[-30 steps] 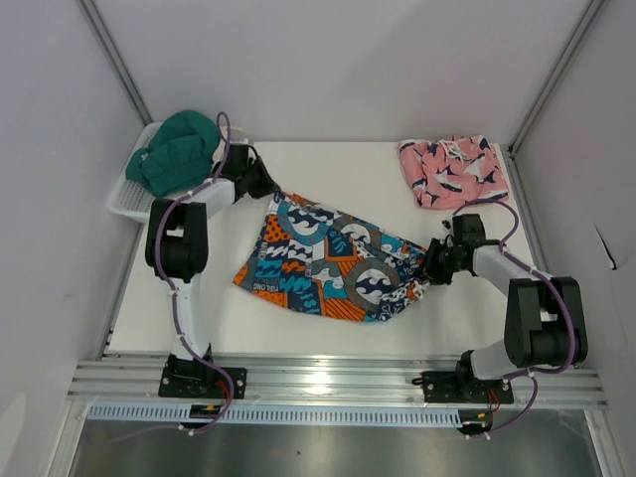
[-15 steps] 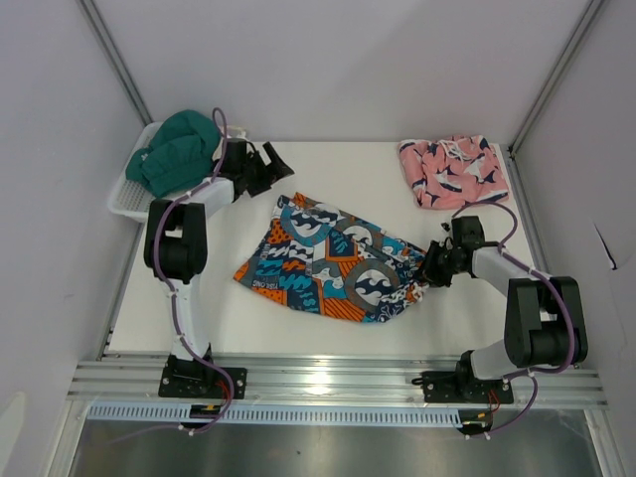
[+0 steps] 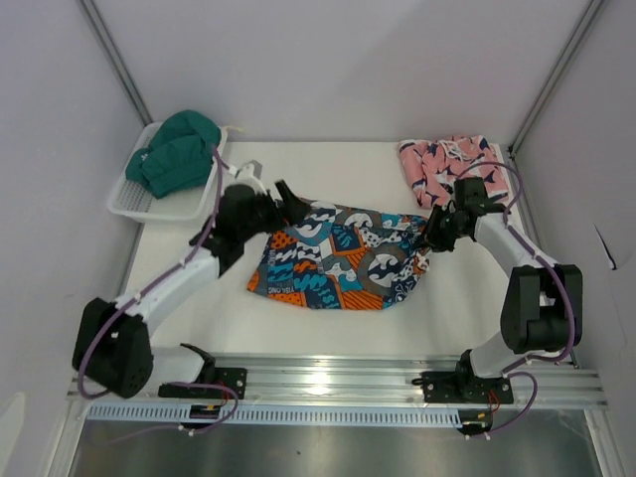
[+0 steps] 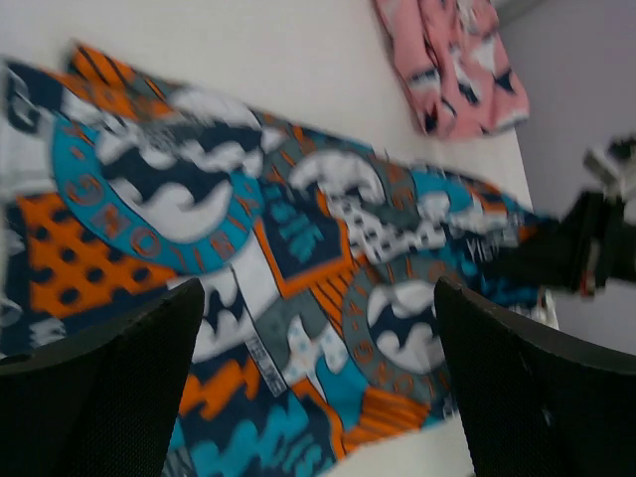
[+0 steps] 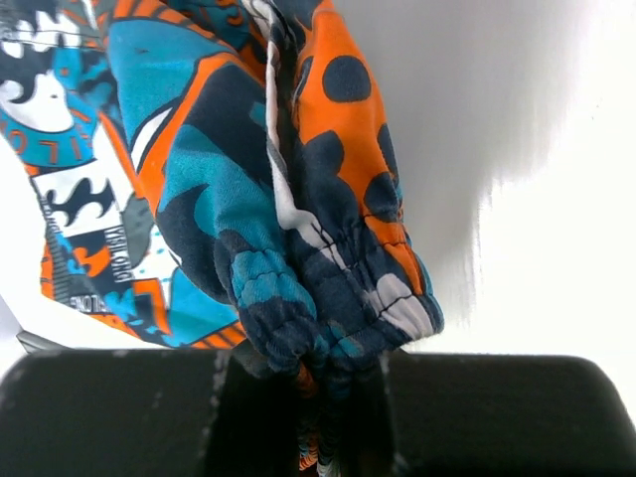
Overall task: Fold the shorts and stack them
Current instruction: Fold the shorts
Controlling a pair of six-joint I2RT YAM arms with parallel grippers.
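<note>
The teal, orange and navy patchwork shorts (image 3: 343,256) lie spread across the middle of the table. My left gripper (image 3: 285,203) hovers open over their left end, and in its wrist view the print (image 4: 298,248) fills the space between the two black fingers (image 4: 99,397). At the shorts' right end my right gripper (image 3: 433,237) is shut on the bunched elastic edge (image 5: 328,318), which hangs gathered between its jaws. The pink shark-print shorts (image 3: 452,169) lie folded at the back right, also visible as pink shorts (image 4: 452,70) in the left wrist view.
A white basket (image 3: 127,202) with a dark green garment (image 3: 179,149) stands at the back left corner. Grey walls close in the table on both sides and at the back. The aluminium rail with both arm bases (image 3: 328,378) runs along the near edge.
My left gripper opened and let go of the patchwork shorts' left corner, then rose above the shorts' left end. The right gripper carried the shorts' right end toward the back.
</note>
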